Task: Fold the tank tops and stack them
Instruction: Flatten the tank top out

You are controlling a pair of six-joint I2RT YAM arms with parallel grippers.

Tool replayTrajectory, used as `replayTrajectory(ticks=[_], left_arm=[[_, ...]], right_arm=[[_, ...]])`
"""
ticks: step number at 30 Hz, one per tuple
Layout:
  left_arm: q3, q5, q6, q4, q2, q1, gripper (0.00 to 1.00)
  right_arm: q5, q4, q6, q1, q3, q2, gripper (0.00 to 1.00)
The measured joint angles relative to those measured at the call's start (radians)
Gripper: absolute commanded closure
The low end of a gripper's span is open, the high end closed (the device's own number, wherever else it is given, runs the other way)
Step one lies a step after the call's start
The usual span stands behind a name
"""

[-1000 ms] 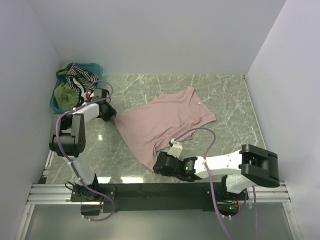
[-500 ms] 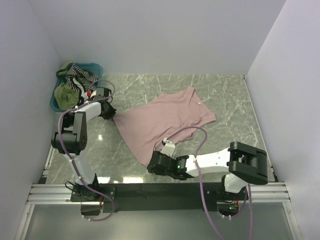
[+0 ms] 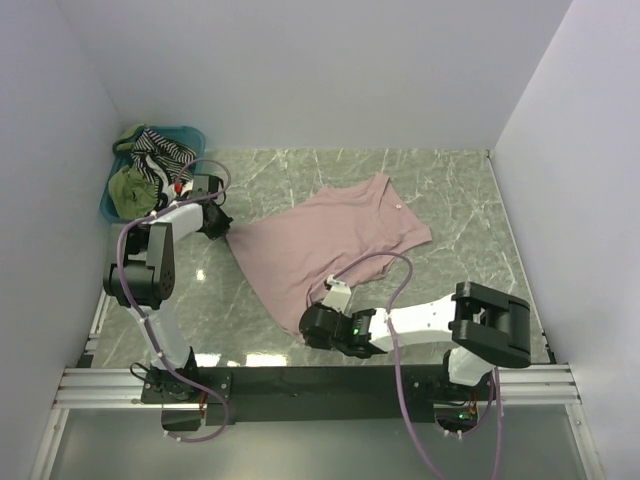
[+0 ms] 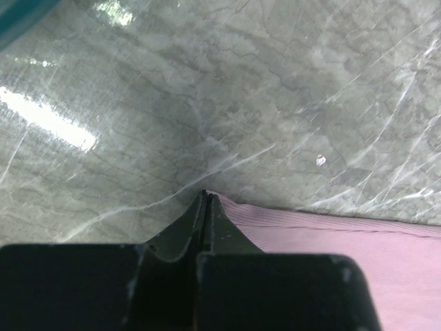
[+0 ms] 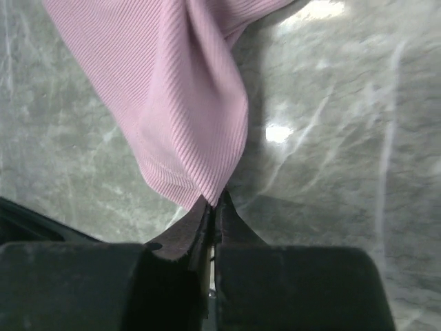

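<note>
The dusty pink tank top (image 3: 325,240) lies spread on the marble table, straps toward the far right. My left gripper (image 3: 224,229) is shut at its left hem corner. In the left wrist view the fingertips (image 4: 204,195) meet right where the pink cloth (image 4: 331,238) begins. My right gripper (image 3: 306,326) is shut on the near hem corner, and the ribbed pink cloth (image 5: 179,103) rises in a fold from its tips (image 5: 217,201). A black-and-white striped top (image 3: 165,150) and an olive green one (image 3: 130,186) sit bunched in the basket.
The teal plastic basket (image 3: 190,132) stands at the far left corner against the wall. White walls close the table on the left, back and right. The black rail with the arm bases runs along the near edge.
Both grippers have closed from open onto the pink top's hem corners. The right arm slid a little left to the near corner; the left arm barely moved.
</note>
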State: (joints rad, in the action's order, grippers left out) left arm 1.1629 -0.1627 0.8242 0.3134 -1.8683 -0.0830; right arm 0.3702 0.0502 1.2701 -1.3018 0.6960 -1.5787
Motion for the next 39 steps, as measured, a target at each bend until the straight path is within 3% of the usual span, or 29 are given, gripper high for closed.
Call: replayTrajectory(ticks=[3, 7, 12, 19, 27, 32, 39], left_arm=[[-0.008, 0.003, 0.002, 0.011, 0.016, 0.0, 0.99], [-0.03, 0.021, 0.011, 0.064, 0.113, 0.0, 0.99], [0.001, 0.059, 0.039, 0.111, 0.357, 0.0, 0.99], [0.227, 0.097, 0.091, 0.113, 0.658, -0.003, 0.99], [0.434, 0.141, 0.143, 0.112, 0.772, -0.006, 0.99], [0.507, 0.173, 0.161, 0.108, 0.753, -0.009, 0.99], [0.526, 0.2, 0.185, 0.029, 0.607, -0.015, 0.99]], right_arm=[[0.018, 0.067, -0.028, 0.013, 0.004, 0.029, 1.0], [0.087, 0.281, -0.111, 0.033, 0.073, 0.127, 1.0], [0.217, 0.563, -0.243, 0.064, 0.314, 0.286, 1.0], [0.383, 0.803, -0.5, 0.227, 0.677, 0.475, 1.0], [0.44, 0.806, -0.809, 0.315, 0.983, 0.55, 1.0], [0.427, 0.748, -0.942, 0.363, 1.062, 0.527, 1.0], [0.182, 0.598, -1.051, 0.669, 1.078, 0.394, 1.0]])
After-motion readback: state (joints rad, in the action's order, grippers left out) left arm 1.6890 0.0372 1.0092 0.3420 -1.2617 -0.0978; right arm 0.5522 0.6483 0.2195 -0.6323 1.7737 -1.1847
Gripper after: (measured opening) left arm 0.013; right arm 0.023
